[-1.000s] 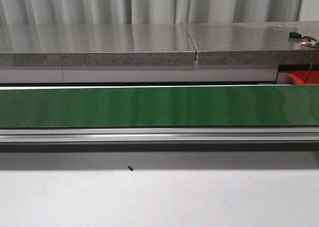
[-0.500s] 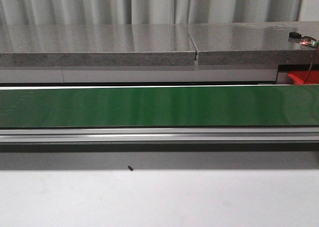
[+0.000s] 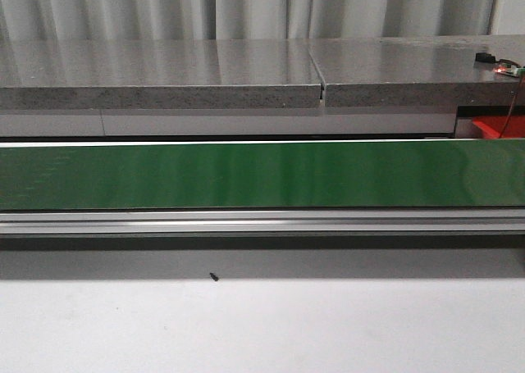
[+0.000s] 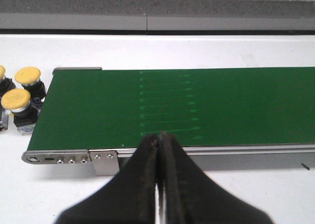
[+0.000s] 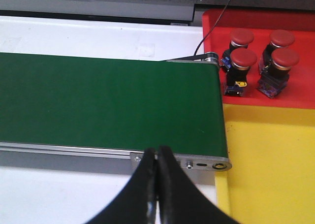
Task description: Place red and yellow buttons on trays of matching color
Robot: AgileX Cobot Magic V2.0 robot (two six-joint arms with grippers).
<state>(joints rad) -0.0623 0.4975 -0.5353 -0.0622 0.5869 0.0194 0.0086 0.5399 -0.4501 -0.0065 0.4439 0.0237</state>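
Observation:
Several red buttons stand upright on the red tray past the belt's end in the right wrist view. The yellow tray beside it shows nothing on it. Yellow buttons stand on the white table off the other end of the green belt in the left wrist view. My left gripper is shut and empty, hanging over the belt's near rail. My right gripper is shut and empty over the near rail close to the trays. Neither gripper shows in the front view.
The green conveyor belt runs across the front view with an aluminium rail before it and a grey stone shelf behind. A corner of the red tray shows at the far right. A small dark speck lies on the white table.

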